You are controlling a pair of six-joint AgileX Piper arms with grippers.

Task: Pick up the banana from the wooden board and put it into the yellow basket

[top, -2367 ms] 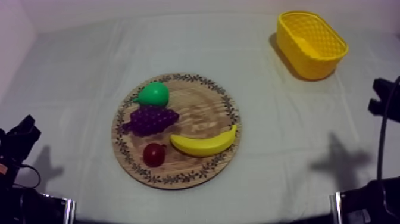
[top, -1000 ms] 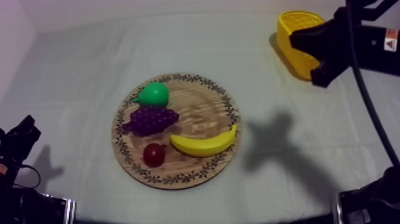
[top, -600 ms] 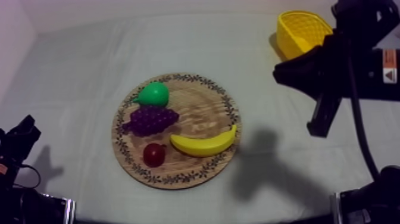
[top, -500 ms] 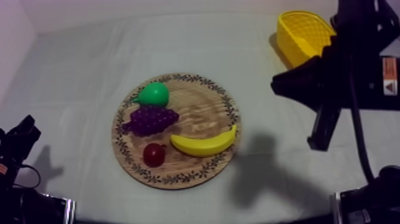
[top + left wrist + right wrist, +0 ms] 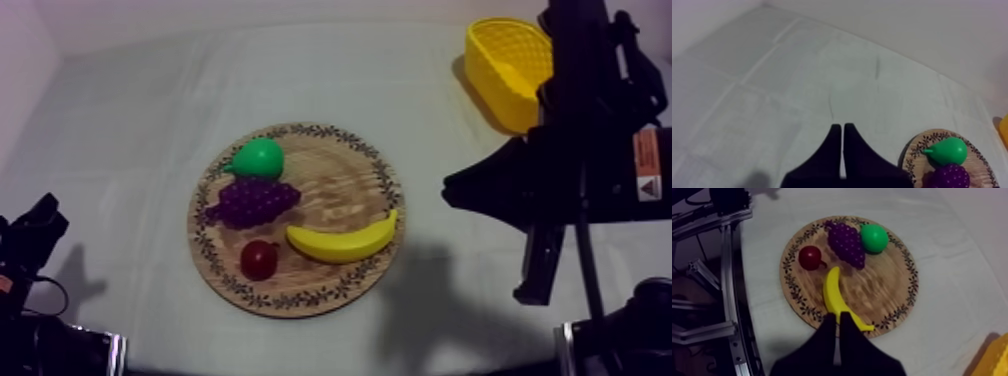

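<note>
Right arm (image 5: pixel 590 180) swings from woven yellow basket (image 5: pixel 503 92) toward patterned round wooden board (image 5: pixel 340 190). Right gripper (image 5: pixel 837 316) narrow, empty, aimed at curved yellow banana (image 5: pixel 343 243) lying on board, likely lining up grasp. Left gripper (image 5: pixel 839 128) narrow, parked clear.

Your right hand (image 5: pixel 836 317) sits over the near rim of the wooden board (image 5: pixel 892 288) on the desk (image 5: pixel 952 263), at the near end of the banana (image 5: pixel 833 295). Beyond the banana lie the grapes (image 5: pixel 847 243). The small red fruit (image 5: pixel 809 257) is ahead-left and the pear (image 5: pixel 874 238) ahead-right. The basket (image 5: pixel 997 358) sits behind the hand, to its right.
</note>
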